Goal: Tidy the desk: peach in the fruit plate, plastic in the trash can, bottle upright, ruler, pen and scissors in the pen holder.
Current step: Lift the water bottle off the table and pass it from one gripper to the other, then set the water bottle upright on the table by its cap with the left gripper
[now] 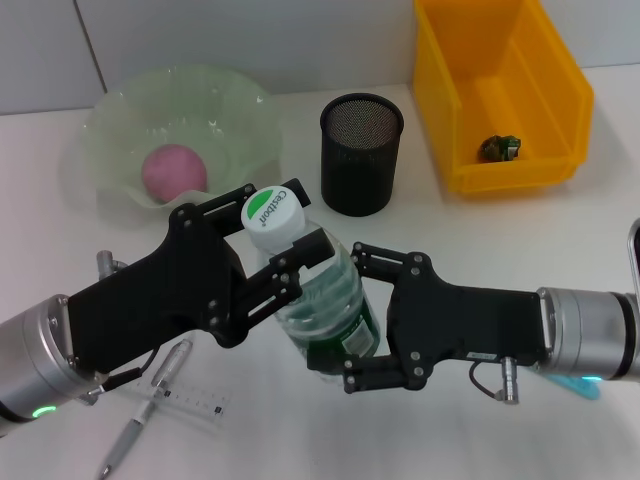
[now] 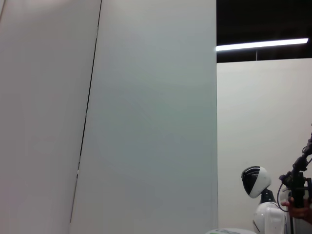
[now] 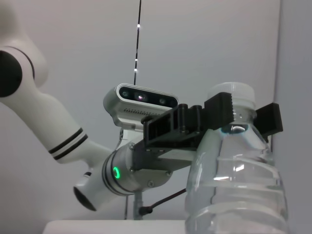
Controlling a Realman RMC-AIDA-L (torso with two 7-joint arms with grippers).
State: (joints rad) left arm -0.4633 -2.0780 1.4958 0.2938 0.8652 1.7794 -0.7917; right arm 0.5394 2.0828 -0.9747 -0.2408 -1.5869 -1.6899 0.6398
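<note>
1. The clear plastic water bottle with a white cap and green label (image 1: pixel 318 290) stands near the middle of the white desk (image 1: pixel 520 260), just in front of the black mesh pen holder (image 1: pixel 361 153), gripped by both arms at once.
2. The left gripper (image 1: pixel 268 262) pinches the bottle at the neck, right under the cap; the right wrist view shows its black fingers (image 3: pixel 222 109) on either side of the neck.
3. The right gripper (image 1: pixel 350 315) closes around the lower body at the green label, fingers pressed against the plastic.
4. The bottle looks close to upright, though from the head view I cannot tell if its base sits flat on the desk.
5. The pink peach (image 1: pixel 174 170) already lies in the pale green wavy-edged fruit plate (image 1: pixel 240 100), and a small dark crumpled scrap (image 1: pixel 499 147) rests in the yellow bin (image 1: pixel 480 40).
6. The transparent ruler (image 1: pixel 200 402) and silver pen (image 1: pixel 145 415) still lie on the desk under the left arm; I see the blue handle of the scissors under the right arm.
7. The risk, I'd say: if one gripper lets go while the base is not seated, the light bottle may tip or roll toward the pen holder.
8. A squeeze too hard on the thin wall could buckle it; pulling away sideways could drag it over.
</note>
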